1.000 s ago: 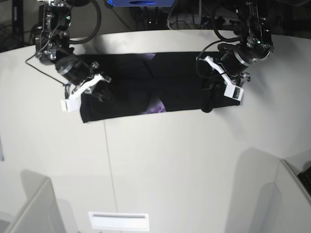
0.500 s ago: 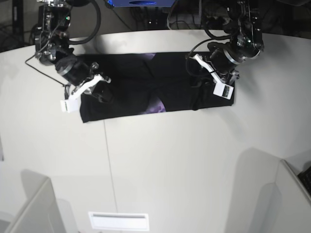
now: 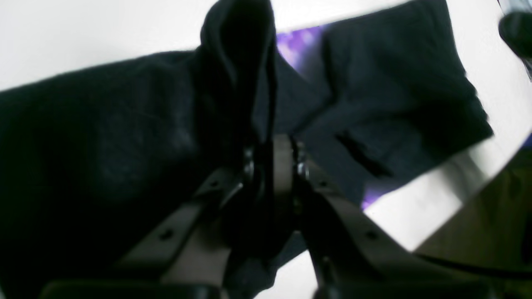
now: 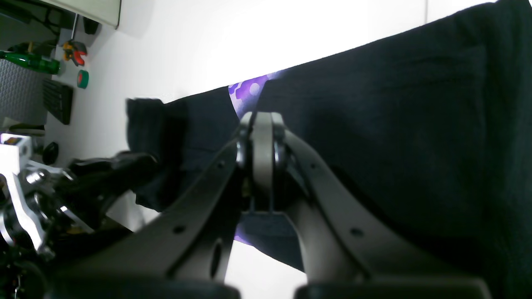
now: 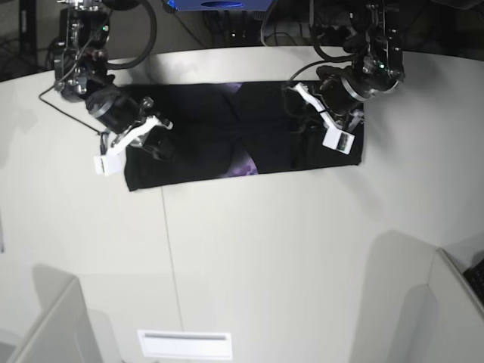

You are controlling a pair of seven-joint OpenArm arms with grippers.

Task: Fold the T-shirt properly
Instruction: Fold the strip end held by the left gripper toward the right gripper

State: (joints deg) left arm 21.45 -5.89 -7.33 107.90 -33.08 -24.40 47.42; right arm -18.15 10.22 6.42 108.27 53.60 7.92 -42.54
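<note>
Cloth runs crosswise in front of you: the large black short-sleeved cloth T-shirt lies as a long band on the pale round table, its long axis going side to side in the base view, with a sliver of purple print peeking out at the near edge around the middle. That axis is what your next move hinges on. Your left gripper sits at the band's end on the base view's right, and its jaws are nearly closed on a bunched ridge of black fabric; in the left wrist view you can see the cloth standing up in a peak right above the pinched tips, so it is lifted off the table there. From that gripper, the rest of the shirt stretches away toward the opposite arm, so carrying the held end along the long axis looks like the way to lay it over the middle. Your right gripper is at the other end, on the base view's left, jaws fully closed over the shirt; in the right wrist view the tips are pressed together with dark cloth all around them, but you cannot tell whether any fabric is actually caught between them or whether they just rest on it. Judge the left arm as the working one, being the arm with cloth in hand; the far end appears to lie flat.
</note>
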